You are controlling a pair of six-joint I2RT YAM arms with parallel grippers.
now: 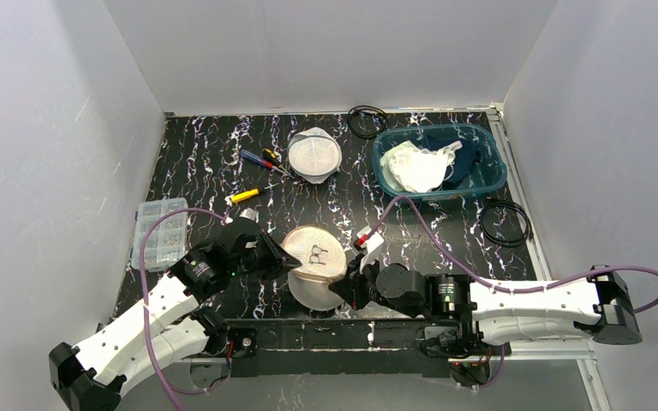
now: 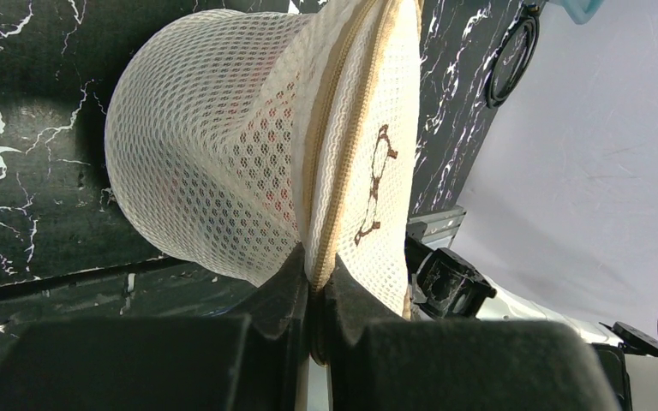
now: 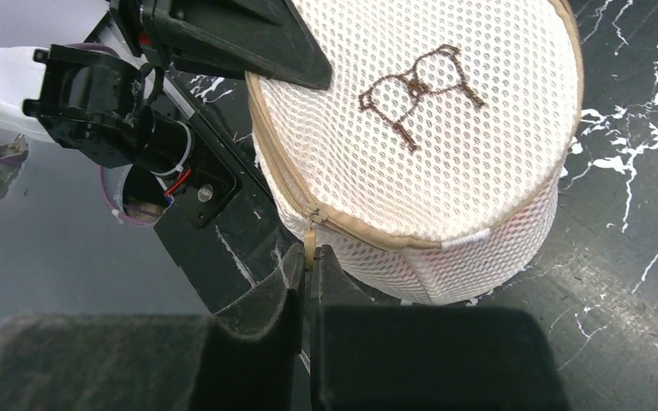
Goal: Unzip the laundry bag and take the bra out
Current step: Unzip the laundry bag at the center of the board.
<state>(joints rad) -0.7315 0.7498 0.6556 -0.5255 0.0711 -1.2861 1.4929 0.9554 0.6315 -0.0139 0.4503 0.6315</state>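
A round white mesh laundry bag [image 1: 315,257] with a brown bra emblem on its lid sits tilted at the near edge between both arms. My left gripper [image 2: 315,287] is shut on the bag's tan zipper seam [image 2: 334,184] at the rim. The right gripper [image 3: 309,261] is shut on the tan zipper pull [image 3: 309,240], which hangs from the bag [image 3: 420,137] at the closed zipper's end. Reddish fabric shows faintly through the mesh [image 2: 248,145]; the bra itself is hidden inside.
A second mesh bag [image 1: 314,155] lies at the back centre. A teal bin [image 1: 439,161] holds clothes at the back right. Screwdrivers [image 1: 257,158], a yellow-handled one [image 1: 244,196], a clear parts box [image 1: 159,233] and black cable loops [image 1: 504,223] lie around.
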